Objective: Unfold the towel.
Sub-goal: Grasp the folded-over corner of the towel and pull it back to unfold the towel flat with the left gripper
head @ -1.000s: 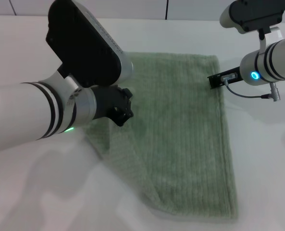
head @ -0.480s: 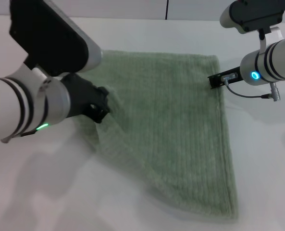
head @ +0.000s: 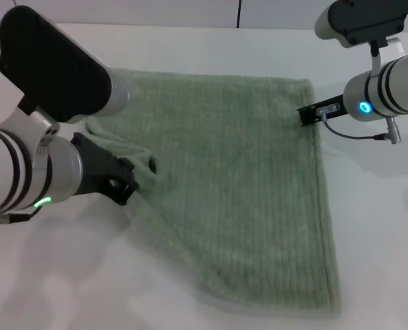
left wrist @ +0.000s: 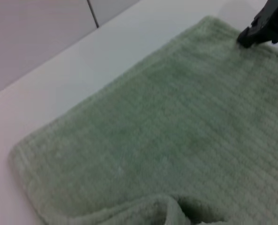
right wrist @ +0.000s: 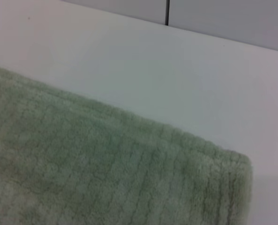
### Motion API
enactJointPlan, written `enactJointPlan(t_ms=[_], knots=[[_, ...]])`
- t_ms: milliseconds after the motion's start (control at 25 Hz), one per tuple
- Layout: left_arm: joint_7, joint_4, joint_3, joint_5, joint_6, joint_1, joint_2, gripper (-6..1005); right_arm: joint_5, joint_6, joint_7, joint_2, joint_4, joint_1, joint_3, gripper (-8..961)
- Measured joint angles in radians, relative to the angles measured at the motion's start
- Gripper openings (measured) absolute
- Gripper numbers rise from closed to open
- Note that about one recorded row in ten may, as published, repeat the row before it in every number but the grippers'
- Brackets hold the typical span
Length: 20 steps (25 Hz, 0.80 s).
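The pale sage-green towel point(head: 245, 172) lies spread on the white table, with its near-left part still bunched and folded. My left gripper point(head: 128, 180) is shut on a bunched edge of the towel at its left side, low over the table. My right gripper point(head: 314, 113) stays at the towel's far right corner, shut on that edge. The left wrist view shows the towel's ribbed surface point(left wrist: 176, 126), a raised fold close by, and the right gripper point(left wrist: 263, 28) at the far corner. The right wrist view shows the towel's corner point(right wrist: 82, 168).
The white table point(head: 382, 227) runs around the towel on all sides. A pale wall with a dark vertical seam point(head: 239, 14) stands behind the table's far edge.
My left gripper has moved left and toward the near side, pulling the towel's layer with it. The towel now lies wider on the left. The right arm has not moved.
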Motion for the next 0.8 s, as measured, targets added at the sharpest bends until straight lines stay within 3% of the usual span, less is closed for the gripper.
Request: enactJointPlan(t_ms=[280, 800], knots=[[-0.044, 0.000, -0.060, 0.001, -0.069, -0.016, 0.001, 72, 0.000, 0.002, 0.000, 0.000, 0.002, 0.001, 0.000, -2], [-0.085, 0.003, -0.072, 0.001, -0.199, -0.047, 0.002, 87, 0.001, 0.006, 0.000, 0.000, 0.001, 0.004, 0.000, -2]])
